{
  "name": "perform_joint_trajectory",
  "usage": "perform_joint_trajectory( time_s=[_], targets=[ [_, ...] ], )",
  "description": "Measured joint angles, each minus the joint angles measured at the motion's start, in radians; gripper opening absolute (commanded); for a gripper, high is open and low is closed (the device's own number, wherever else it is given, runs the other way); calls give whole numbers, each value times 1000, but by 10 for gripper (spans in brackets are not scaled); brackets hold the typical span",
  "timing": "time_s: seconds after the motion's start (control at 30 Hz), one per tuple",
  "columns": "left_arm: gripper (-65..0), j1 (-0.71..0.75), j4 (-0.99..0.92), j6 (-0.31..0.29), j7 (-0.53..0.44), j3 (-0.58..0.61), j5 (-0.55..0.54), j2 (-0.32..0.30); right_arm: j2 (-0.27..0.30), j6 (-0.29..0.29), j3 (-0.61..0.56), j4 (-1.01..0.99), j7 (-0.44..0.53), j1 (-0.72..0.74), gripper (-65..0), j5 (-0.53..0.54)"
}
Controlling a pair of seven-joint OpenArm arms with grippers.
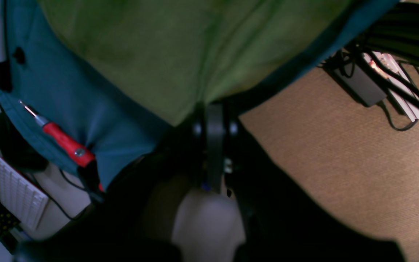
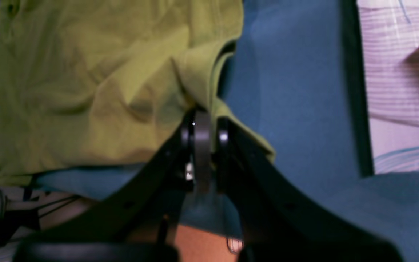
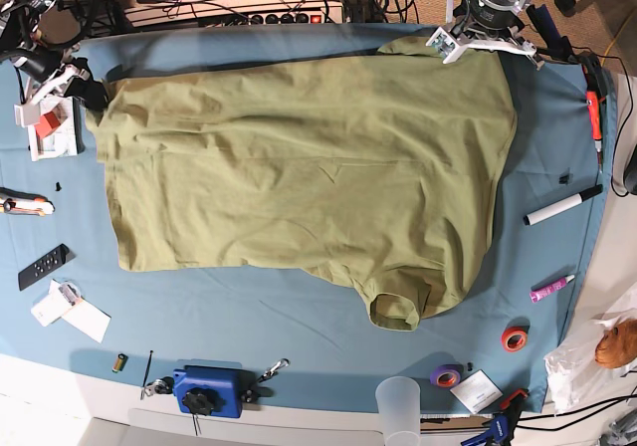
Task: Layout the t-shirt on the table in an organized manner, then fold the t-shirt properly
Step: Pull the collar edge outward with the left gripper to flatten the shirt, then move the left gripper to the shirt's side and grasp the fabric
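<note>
While both grippers pinch its far corners, the t-shirt (image 3: 299, 157) lies spread across the table (image 3: 299, 317).
L gripper (image 1: 213, 109) & R gripper (image 2: 202, 122): jaws closed on cloth.

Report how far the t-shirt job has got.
Done: the t-shirt lies mostly spread on the table, one sleeve curled. In hand: the left gripper and right gripper are shut on its far-edge corners. Left: smoothing and all folding.

base: bright, even, sharp | wrists: dim, blurred, foreground dark, unfocused
</note>
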Motion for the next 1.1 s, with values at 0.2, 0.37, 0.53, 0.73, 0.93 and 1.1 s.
perform_joint_trajectory(
  time_s=[0.2,0.37,0.53,0.73,0.93,1.1],
  targets=[
    [-650,0,0,0,30,0,35,0,0,0,0,0,0,-31,-650,52],
    [-650,44,0,3,34,0,73,0,-1,0,0,0,0,-32,-650,112],
    [-650,72,0,3,40,0,129,0,-1,0,0,0,-1,-32,-650,117],
    [-650,72,0,45,-7,0,159,0,-27,0,0,0,-1,-59,-650,138],
    [-650,72,0,45,-77,0,159,0,-36,0,0,0,0,-41,-650,135],
    [-650,42,0,45,-96,0,158,0,-37,0,0,0,-1,3,-650,114]
  ],
)
